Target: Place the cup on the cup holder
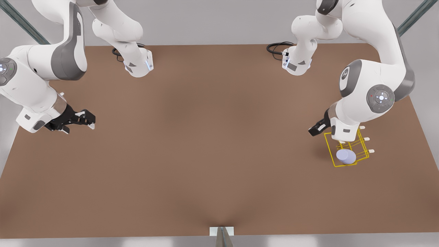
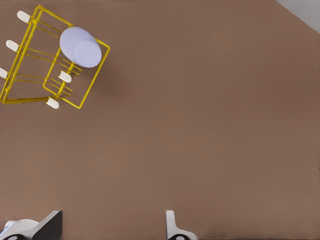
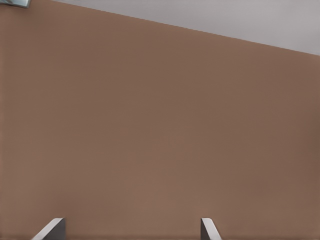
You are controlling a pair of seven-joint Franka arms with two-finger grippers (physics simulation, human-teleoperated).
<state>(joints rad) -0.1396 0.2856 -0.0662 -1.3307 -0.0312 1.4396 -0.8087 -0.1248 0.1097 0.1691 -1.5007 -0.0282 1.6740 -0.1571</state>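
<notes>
arm shells: glossy white, rounded segments, both arms alike
joint covers: grey bands and caps at elbows and wrists
joint discs: grey round faces with a lit white centre and small red and green dots
bases: white, with blue light strips and grey triangular marks
cables: black loops beside each base
grippers: black bodies, pale fingertips
wrist blocks: white, with small grey rectangular insets
</notes>
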